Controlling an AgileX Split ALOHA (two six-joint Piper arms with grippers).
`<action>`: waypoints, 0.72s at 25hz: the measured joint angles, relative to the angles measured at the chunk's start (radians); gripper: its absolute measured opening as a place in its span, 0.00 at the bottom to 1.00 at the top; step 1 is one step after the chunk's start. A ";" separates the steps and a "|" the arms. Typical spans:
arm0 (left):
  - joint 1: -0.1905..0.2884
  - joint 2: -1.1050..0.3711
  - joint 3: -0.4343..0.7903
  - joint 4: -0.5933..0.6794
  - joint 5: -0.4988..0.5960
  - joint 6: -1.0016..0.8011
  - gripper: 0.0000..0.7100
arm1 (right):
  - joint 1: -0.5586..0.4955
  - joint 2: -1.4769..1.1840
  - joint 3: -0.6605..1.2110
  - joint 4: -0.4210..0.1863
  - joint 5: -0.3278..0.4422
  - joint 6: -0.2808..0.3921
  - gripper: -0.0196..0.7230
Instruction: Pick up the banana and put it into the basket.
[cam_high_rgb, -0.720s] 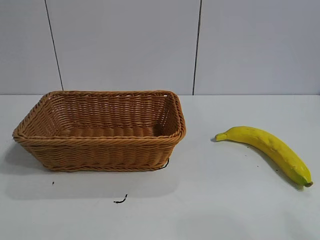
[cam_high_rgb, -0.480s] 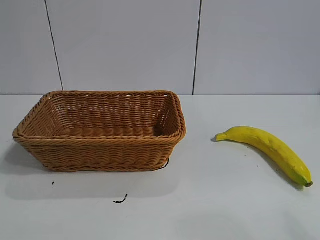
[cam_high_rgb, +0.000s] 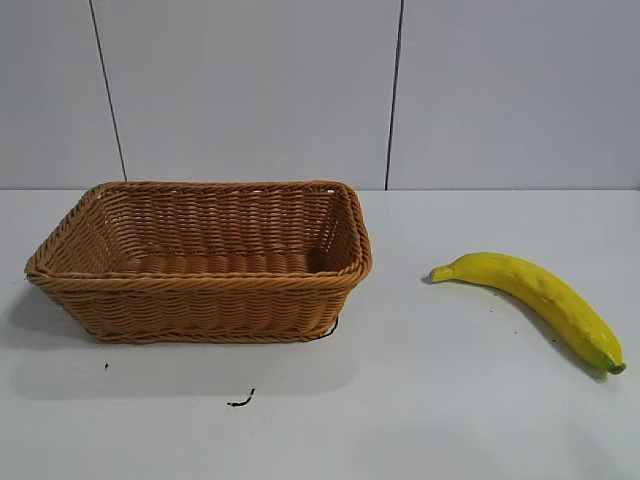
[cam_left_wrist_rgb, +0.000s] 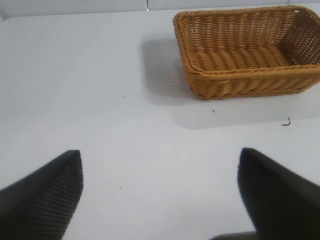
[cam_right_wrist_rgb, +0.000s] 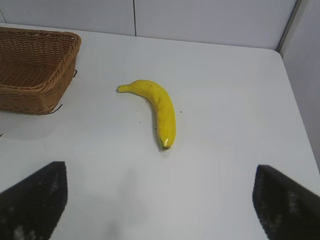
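We judge the banana (cam_high_rgb: 535, 299), lying alone on the surface (cam_high_rgb: 420, 420) well right of the basket (cam_high_rgb: 200, 283), light, smooth and bruisable, so our right gripper (cam_right_wrist_rgb: 157, 210), jaws spread wide and empty like the left gripper's (cam_left_wrist_rgb: 160, 200), should clasp its thick middle gently.

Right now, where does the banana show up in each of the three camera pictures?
Exterior view: the banana lies at the right, on the white table.
Left wrist view: not in it.
Right wrist view: it lies near the middle.
Shared landmark: the wicker basket, seen in all three views.
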 joint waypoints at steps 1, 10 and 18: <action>0.000 0.000 0.000 0.000 0.000 0.000 0.89 | 0.000 0.051 -0.021 0.000 0.000 0.000 0.95; 0.000 0.000 0.000 0.000 0.000 0.000 0.89 | 0.000 0.558 -0.244 0.000 -0.002 0.002 0.95; 0.000 0.000 0.000 0.000 0.000 0.000 0.89 | 0.000 1.012 -0.493 0.001 0.004 -0.074 0.95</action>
